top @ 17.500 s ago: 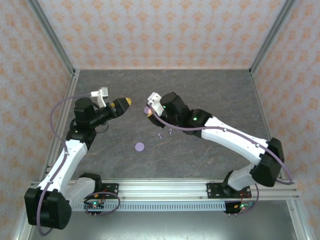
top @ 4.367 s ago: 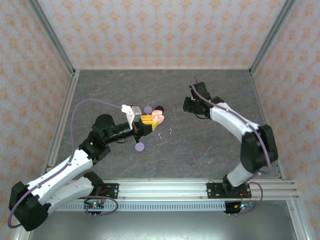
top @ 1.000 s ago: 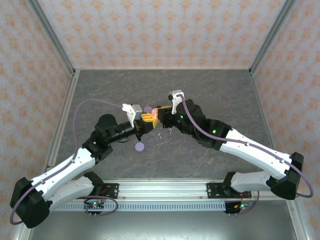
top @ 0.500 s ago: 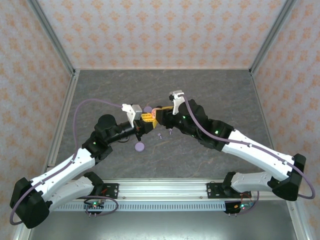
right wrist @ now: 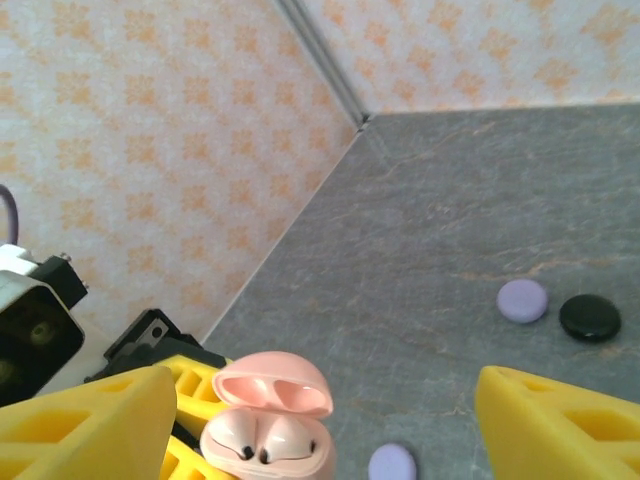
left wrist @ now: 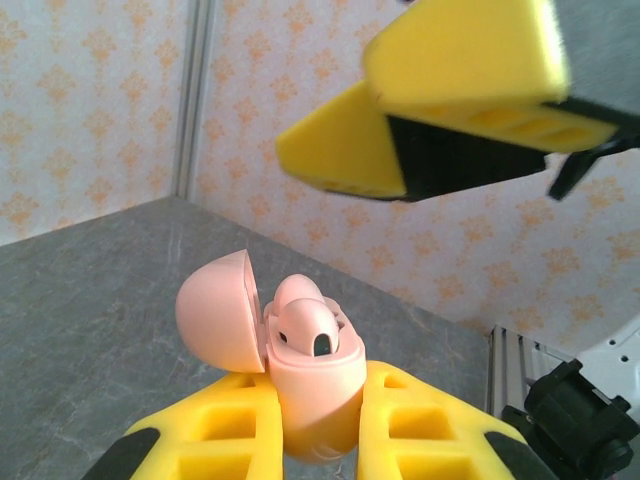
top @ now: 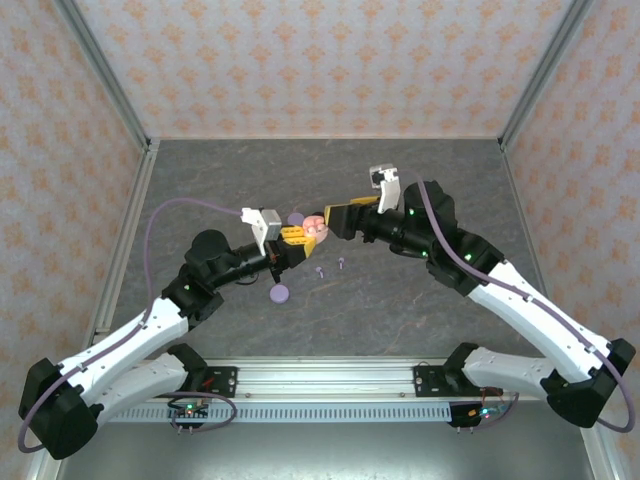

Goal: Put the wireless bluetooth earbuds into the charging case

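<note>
- Left gripper, centre-left of the top view. Its yellow fingers pinch the case low on the body and leave the lid free. I would use this arm as the fixture, level and motionless.
- Disc, lavender, flat on the table below that gripper. It plays no part in this step.
- Case, pink, lower centre of the left wrist view. It stands upright with the lid swung open to the left.
- Buds, pink, lying in the case's wells. I cannot tell whether they are fully home.
- Loose buds, a pale pair on the table just below the case, near each other and not touching. I judge them to be later work.
- Right gripper, just right of the case in the top view, with its fingers spread wide and nothing between them.
- My judgement of the step:
  - Bring one finger straight down the case's axis for a light seating press.
  - Then tip the lid over.
  - Push nothing sideways, or the case may twist out of the pinch.
</note>
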`<state>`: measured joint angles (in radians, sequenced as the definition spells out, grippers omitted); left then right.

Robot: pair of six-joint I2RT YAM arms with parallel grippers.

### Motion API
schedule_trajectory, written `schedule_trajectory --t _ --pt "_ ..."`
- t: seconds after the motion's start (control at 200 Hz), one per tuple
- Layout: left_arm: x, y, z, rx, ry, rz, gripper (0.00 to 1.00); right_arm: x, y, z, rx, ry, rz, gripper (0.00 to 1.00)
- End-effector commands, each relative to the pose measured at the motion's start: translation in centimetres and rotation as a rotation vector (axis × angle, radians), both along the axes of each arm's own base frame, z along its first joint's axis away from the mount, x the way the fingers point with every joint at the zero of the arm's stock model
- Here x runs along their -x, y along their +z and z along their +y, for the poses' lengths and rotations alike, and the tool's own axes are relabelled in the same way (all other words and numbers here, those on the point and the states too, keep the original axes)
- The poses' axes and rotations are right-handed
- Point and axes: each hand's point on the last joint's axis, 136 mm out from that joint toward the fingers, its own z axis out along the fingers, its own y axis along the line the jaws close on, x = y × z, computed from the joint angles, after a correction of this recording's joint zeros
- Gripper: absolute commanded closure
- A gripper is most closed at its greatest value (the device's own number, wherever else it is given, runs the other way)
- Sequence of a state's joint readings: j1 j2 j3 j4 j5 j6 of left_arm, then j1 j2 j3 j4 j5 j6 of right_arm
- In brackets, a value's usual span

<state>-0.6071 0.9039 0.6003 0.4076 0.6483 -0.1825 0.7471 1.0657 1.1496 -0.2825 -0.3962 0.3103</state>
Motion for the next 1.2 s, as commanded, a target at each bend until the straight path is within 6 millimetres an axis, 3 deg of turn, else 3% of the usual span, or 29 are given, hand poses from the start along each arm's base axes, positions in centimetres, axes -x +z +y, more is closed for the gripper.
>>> schedule_trajectory --t 0.0,0.185,0.45,0.841,1.191 --pt "1.3 2.0 -0.3 0.05 -0.057 -0.067 1.0 2.7 -1.1 2.4 -0.056 0.244 0.079 0.21" --pt "1.6 2.1 -0.5 0.051 -0.075 -0.069 1.0 3.7 -0.9 4.2 -0.106 0.374 0.101 0.25" --pt "1.6 1.9 -0.7 0.037 -0.087 -0.063 1.0 3.9 0.7 4.9 -0.145 0.42 0.064 0.33" --pt "1.6 1.5 -0.9 0.013 -0.091 -0.058 1.0 4.7 3.3 4.0 -0.174 0.428 -0.072 0.4" --pt "1.3 1.3 -0.9 0.006 -0.075 -0.052 1.0 4.9 2.6 3.3 -0.155 0.402 -0.087 0.4"
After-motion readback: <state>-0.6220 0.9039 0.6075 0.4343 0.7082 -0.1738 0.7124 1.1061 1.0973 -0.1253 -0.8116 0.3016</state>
